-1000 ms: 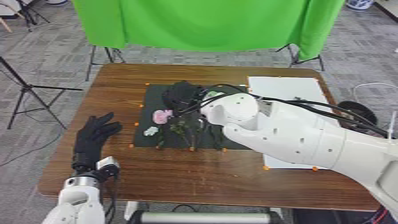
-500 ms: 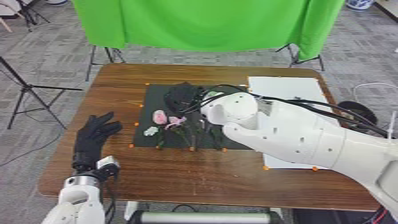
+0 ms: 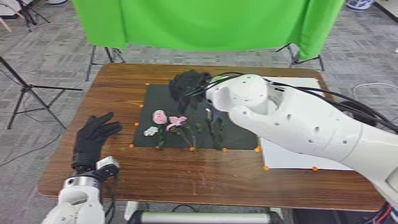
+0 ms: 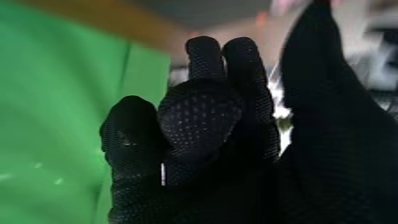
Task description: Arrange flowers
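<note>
The right hand (image 3: 188, 82) has been drawn away from the flowers, towards the far edge of the dark mat (image 3: 238, 140). By this movement the pink lily (image 3: 177, 121) has been uncovered; one second ago it was not seen. It is now lying nearer to the robot than the hand, apart from it, with its stem towards the robot. Its place has been the same since half a second ago, so it may be judged that it has been released, and that the hand is being taken away for the next step.

To the left of the lily, also nearer to the robot than the hand, the pink bloom (image 3: 160, 117) and the small white flower (image 3: 151, 131) are seen.

The fingers (image 4: 247, 65) are curled and nearly closed, and a small gap is left at one side. No flower is seen pinched. Something pale is seen through this gap, but whether it is touched cannot be told.

The left hand (image 3: 91, 142) is kept waiting beside the mat, with its fingers relaxed and slightly apart.
</note>
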`<control>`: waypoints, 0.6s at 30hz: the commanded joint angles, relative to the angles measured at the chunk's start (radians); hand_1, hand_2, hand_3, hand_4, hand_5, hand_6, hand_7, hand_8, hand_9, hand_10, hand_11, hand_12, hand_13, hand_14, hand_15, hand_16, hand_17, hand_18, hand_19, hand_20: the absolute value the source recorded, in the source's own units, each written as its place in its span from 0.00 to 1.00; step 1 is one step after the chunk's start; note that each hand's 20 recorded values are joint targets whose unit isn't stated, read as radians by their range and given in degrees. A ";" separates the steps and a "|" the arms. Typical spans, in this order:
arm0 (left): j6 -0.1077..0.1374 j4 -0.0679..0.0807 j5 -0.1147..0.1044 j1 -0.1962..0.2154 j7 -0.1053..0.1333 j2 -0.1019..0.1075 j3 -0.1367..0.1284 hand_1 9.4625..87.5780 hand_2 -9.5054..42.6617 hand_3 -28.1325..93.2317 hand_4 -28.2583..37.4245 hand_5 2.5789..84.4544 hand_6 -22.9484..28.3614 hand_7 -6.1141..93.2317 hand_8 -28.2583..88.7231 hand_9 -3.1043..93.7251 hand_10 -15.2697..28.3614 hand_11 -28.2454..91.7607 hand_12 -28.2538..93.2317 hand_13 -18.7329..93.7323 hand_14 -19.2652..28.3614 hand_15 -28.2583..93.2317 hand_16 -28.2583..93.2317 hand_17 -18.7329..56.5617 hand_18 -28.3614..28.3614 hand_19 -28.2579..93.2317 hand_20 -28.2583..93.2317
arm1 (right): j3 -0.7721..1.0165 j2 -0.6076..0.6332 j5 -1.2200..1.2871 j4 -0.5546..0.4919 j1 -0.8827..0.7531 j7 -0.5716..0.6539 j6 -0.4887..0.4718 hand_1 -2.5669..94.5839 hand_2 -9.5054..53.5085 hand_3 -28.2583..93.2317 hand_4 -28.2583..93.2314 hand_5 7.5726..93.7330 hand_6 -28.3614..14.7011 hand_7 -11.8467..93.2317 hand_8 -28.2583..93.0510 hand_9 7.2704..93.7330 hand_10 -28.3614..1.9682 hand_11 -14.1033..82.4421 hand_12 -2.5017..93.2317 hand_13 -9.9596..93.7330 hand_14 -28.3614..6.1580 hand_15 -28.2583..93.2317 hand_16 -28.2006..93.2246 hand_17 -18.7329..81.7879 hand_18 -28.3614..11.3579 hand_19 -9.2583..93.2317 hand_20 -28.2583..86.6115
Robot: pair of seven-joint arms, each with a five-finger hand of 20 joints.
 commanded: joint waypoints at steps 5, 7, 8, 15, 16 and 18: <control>0.005 -0.012 0.000 0.030 -0.015 -0.009 -0.014 0.11 0.40 0.77 0.00 0.61 0.52 0.19 0.17 0.61 0.70 0.41 0.30 0.57 0.78 0.45 0.18 0.37 0.69 0.32 0.36 | 0.352 0.328 0.103 -0.089 -0.097 0.262 -0.175 0.28 0.00 0.80 0.10 0.51 0.69 0.23 0.16 0.62 0.51 0.23 0.19 0.92 0.72 0.75 0.45 0.78 0.36 1.00 0.72; 0.006 -0.015 0.000 0.035 -0.014 -0.011 -0.016 0.11 0.40 0.77 0.00 0.61 0.52 0.19 0.17 0.61 0.70 0.41 0.30 0.57 0.78 0.45 0.18 0.37 0.69 0.32 0.36 | 0.383 0.355 0.117 -0.073 -0.134 0.296 -0.241 0.26 0.00 0.79 0.08 0.43 0.68 0.20 0.17 0.55 0.44 0.22 0.18 0.91 0.70 0.74 0.44 0.77 0.34 1.00 0.70; 0.007 -0.016 0.001 0.037 -0.015 -0.011 -0.017 0.11 0.40 0.77 0.00 0.61 0.52 0.19 0.17 0.61 0.70 0.41 0.30 0.57 0.78 0.45 0.18 0.37 0.69 0.32 0.36 | 0.396 0.368 0.124 -0.066 -0.154 0.307 -0.255 0.26 0.00 0.78 0.07 0.40 0.68 0.19 0.17 0.52 0.41 0.22 0.18 0.90 0.69 0.74 0.44 0.76 0.33 1.00 0.68; -0.003 -0.015 0.005 0.033 -0.024 -0.010 -0.015 0.11 0.41 0.77 0.00 0.61 0.52 0.19 0.17 0.61 0.70 0.41 0.30 0.57 0.78 0.45 0.18 0.37 0.69 0.32 0.36 | 0.469 0.453 0.106 -0.090 -0.347 0.364 -0.222 0.21 0.00 0.75 0.01 0.35 0.69 0.17 0.18 0.47 0.35 0.21 0.17 0.88 0.64 0.74 0.43 0.73 0.29 1.00 0.66; -0.003 -0.014 0.005 0.032 -0.025 -0.010 -0.014 0.11 0.41 0.77 0.00 0.61 0.52 0.19 0.17 0.61 0.70 0.41 0.30 0.57 0.78 0.45 0.18 0.37 0.69 0.32 0.36 | 0.467 0.458 0.097 -0.090 -0.366 0.370 -0.204 0.21 0.00 0.76 0.01 0.37 0.70 0.18 0.18 0.49 0.37 0.21 0.17 0.89 0.64 0.74 0.43 0.73 0.29 1.00 0.65; -0.005 -0.015 0.005 0.032 -0.025 -0.009 -0.014 0.11 0.41 0.77 0.00 0.61 0.52 0.19 0.17 0.61 0.70 0.41 0.30 0.57 0.78 0.45 0.18 0.37 0.69 0.32 0.36 | 0.474 0.461 0.088 -0.086 -0.401 0.379 -0.187 0.23 0.00 0.77 0.01 0.40 0.70 0.19 0.17 0.51 0.40 0.21 0.17 0.90 0.64 0.74 0.43 0.74 0.29 1.00 0.66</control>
